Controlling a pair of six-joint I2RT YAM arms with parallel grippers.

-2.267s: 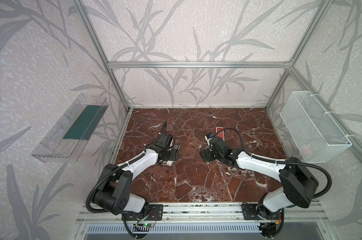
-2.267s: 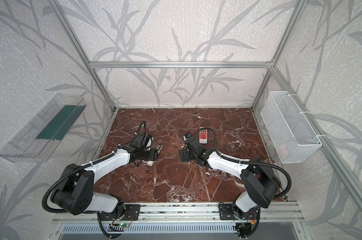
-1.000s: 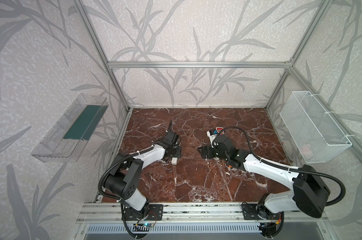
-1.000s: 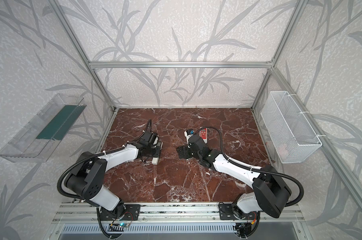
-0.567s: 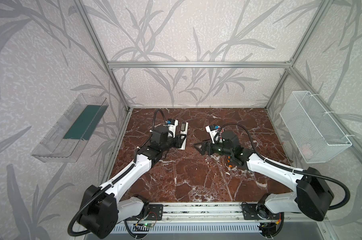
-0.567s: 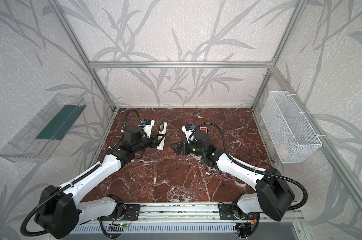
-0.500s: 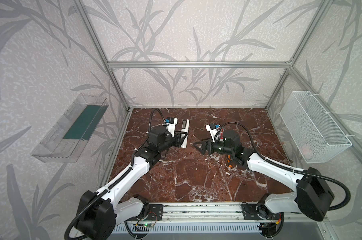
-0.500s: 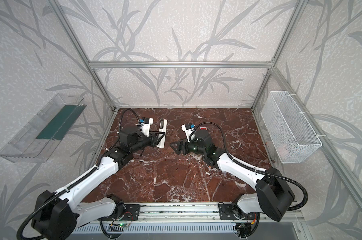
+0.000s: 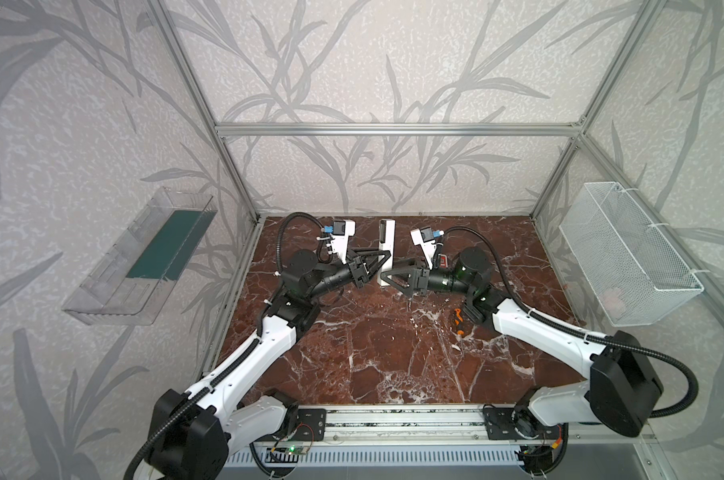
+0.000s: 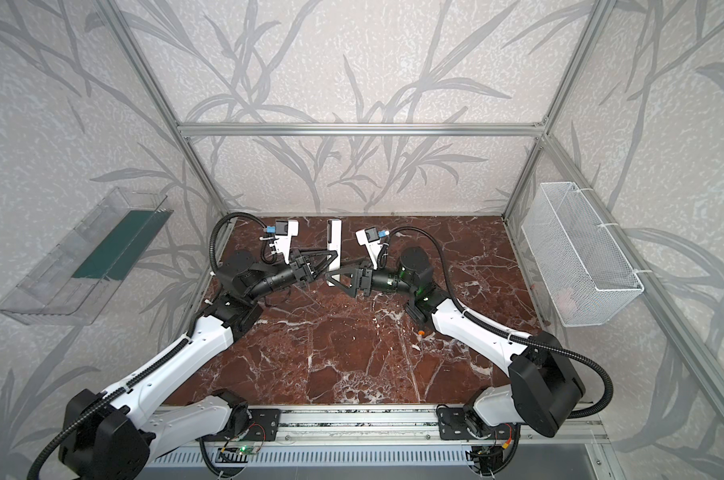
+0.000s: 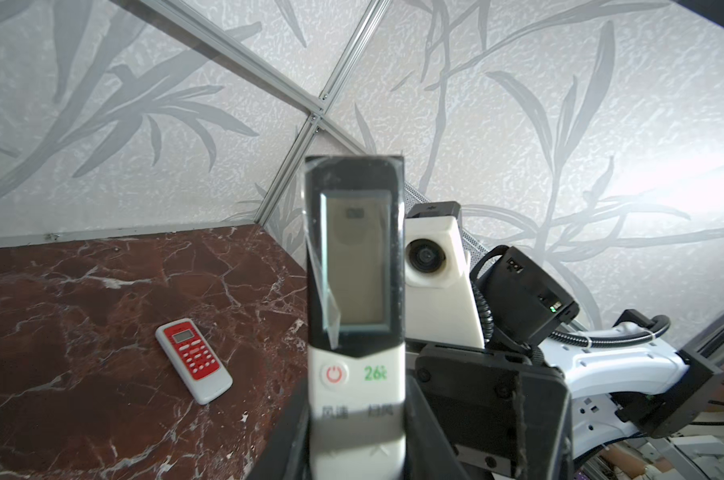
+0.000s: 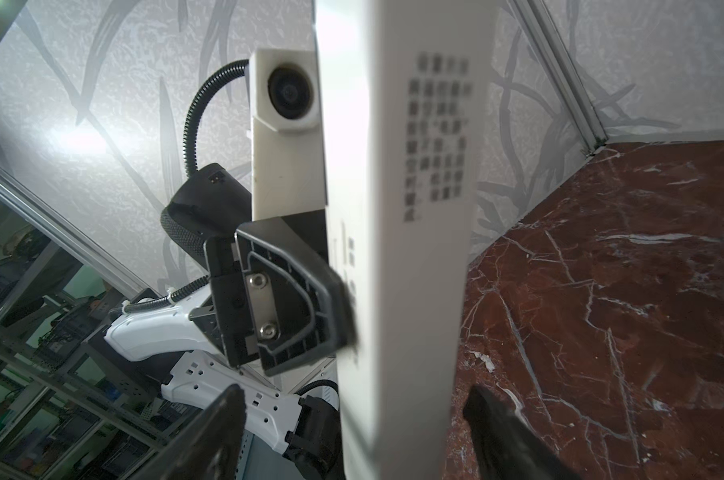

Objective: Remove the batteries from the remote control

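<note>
The white remote control (image 9: 386, 243) (image 10: 334, 243) stands upright in the air over the back middle of the table. My left gripper (image 9: 381, 261) (image 11: 356, 436) is shut on its middle, and its screen and power button (image 11: 334, 373) face the left wrist camera. The remote's plain back with a printed label (image 12: 401, 208) faces the right wrist camera. My right gripper (image 9: 388, 272) (image 12: 354, 399) is open, with a jaw on each side of the remote's lower end and a gap at both sides. The batteries are hidden.
A small red-and-white remote (image 11: 194, 359) lies flat on the marble table (image 9: 393, 365) behind my right arm. An orange-and-black tool (image 9: 459, 322) lies beside the right forearm. A wire basket (image 9: 626, 253) hangs on the right wall, a clear tray (image 9: 144, 257) on the left wall.
My left gripper has lifted the white remote off the table and turned it upright toward the back middle. My right gripper has come in around its lower end, its jaws narrowing a little.
</note>
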